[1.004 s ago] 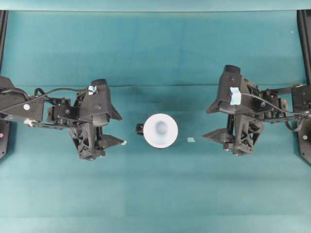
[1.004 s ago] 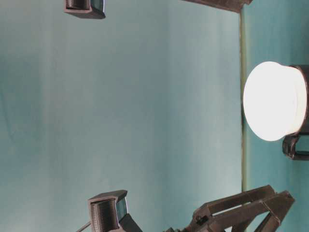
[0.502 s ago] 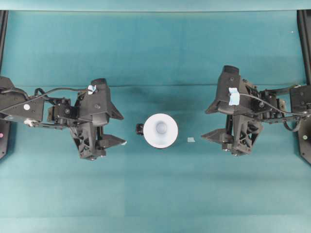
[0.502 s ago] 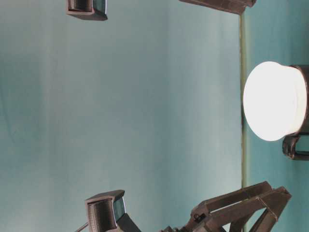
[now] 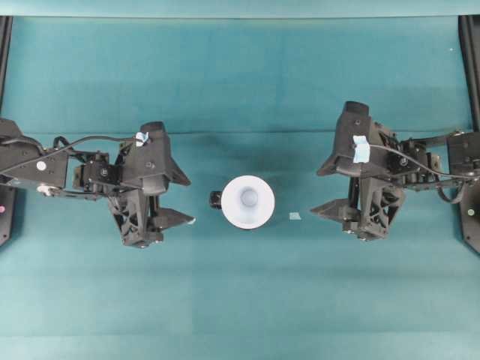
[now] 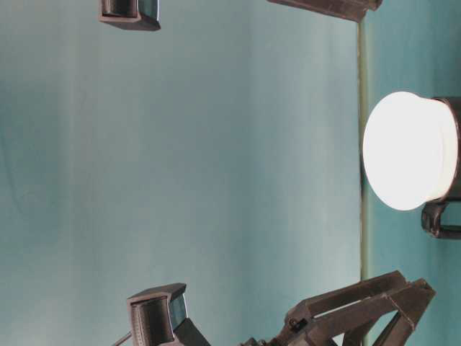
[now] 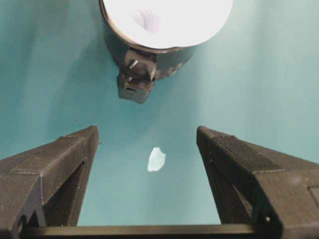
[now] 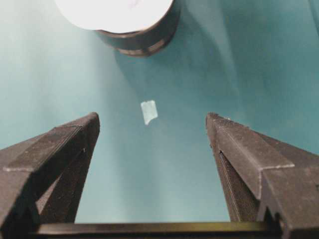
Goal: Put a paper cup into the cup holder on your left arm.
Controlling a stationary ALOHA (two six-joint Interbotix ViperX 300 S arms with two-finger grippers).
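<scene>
The white paper cup (image 5: 247, 201) sits upright inside the glossy black cup holder (image 5: 215, 199) at the table's middle; only the holder's knob handle shows past the cup rim from above. My left gripper (image 5: 185, 199) is open and empty, a short way left of the holder. My right gripper (image 5: 320, 190) is open and empty, to the right of it. In the left wrist view the cup (image 7: 164, 20) and holder (image 7: 144, 55) lie ahead of the open gripper (image 7: 147, 132). In the right wrist view the cup (image 8: 114, 12) and holder (image 8: 149, 37) lie ahead of the open gripper (image 8: 153, 118).
A pale tape scrap (image 5: 295, 216) lies on the teal cloth between the holder and my right gripper. A smaller white scrap (image 5: 191, 220) lies by my left gripper's lower finger. Black frame rails (image 5: 471, 75) stand at both side edges.
Both arms have stayed practically still. The cup and holder have not moved. Both grippers stay open.
</scene>
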